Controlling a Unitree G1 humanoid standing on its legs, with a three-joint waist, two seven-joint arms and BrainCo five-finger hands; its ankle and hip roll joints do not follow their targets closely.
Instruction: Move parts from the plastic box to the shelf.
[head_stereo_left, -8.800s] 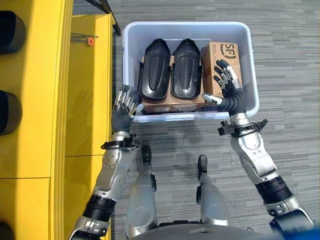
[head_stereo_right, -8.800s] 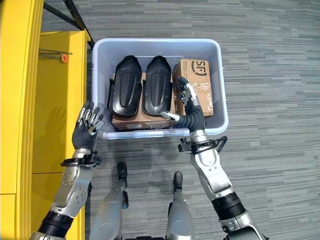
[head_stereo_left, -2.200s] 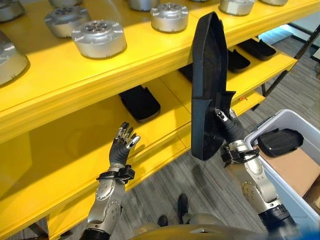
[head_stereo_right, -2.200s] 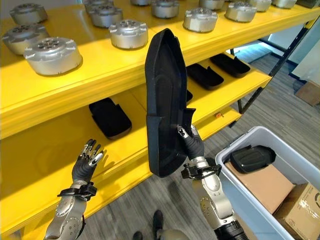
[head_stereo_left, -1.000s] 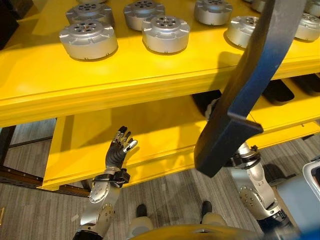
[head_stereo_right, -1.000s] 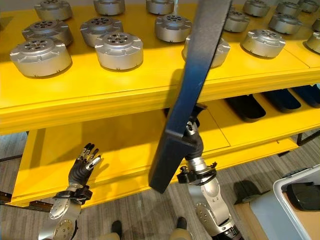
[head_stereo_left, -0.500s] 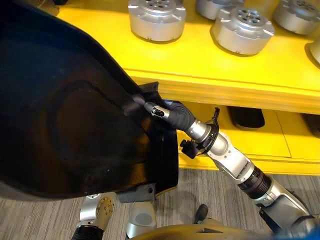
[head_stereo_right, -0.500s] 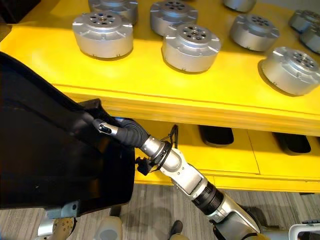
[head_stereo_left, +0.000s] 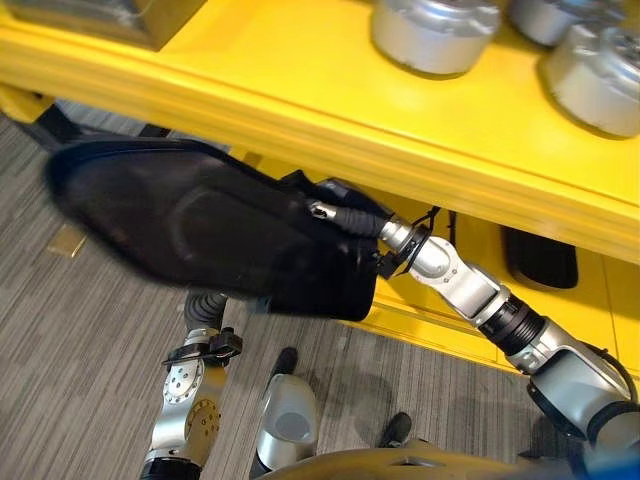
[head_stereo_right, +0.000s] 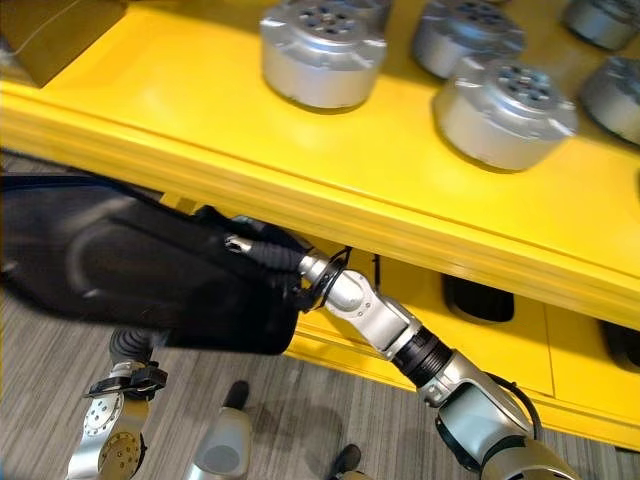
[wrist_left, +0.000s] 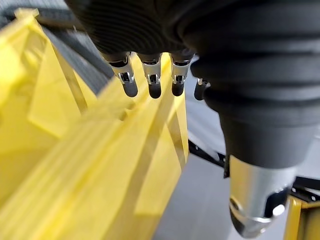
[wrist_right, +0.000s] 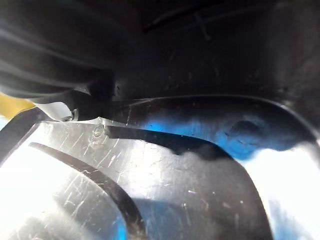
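Note:
A long black shell part (head_stereo_left: 200, 235) hangs flat-side up in front of the yellow shelf (head_stereo_left: 300, 110), just below the upper board's front edge. My right hand (head_stereo_left: 350, 215) is shut on the part's right end, thumb on top, and the part stretches away to the left. The right wrist view has the part's glossy dark inside (wrist_right: 200, 165) very close. My left hand (wrist_left: 150, 82) is open with straight fingers, close to the yellow shelf frame (wrist_left: 100, 165). In the eye views its arm (head_stereo_left: 190, 385) rises at the lower left, with the hand behind the black part.
Several silver round parts (head_stereo_right: 322, 45) stand on the upper board. More black shell parts (head_stereo_left: 540, 255) lie on the lower board to the right. A brown box corner (head_stereo_right: 50, 30) shows at the top left. Grey carpet (head_stereo_left: 80, 330) lies below.
The view has swung left and down. The black part, which loomed close and large, now sits farther off and lower, lying lengthwise under the upper board's edge, still in my right hand.

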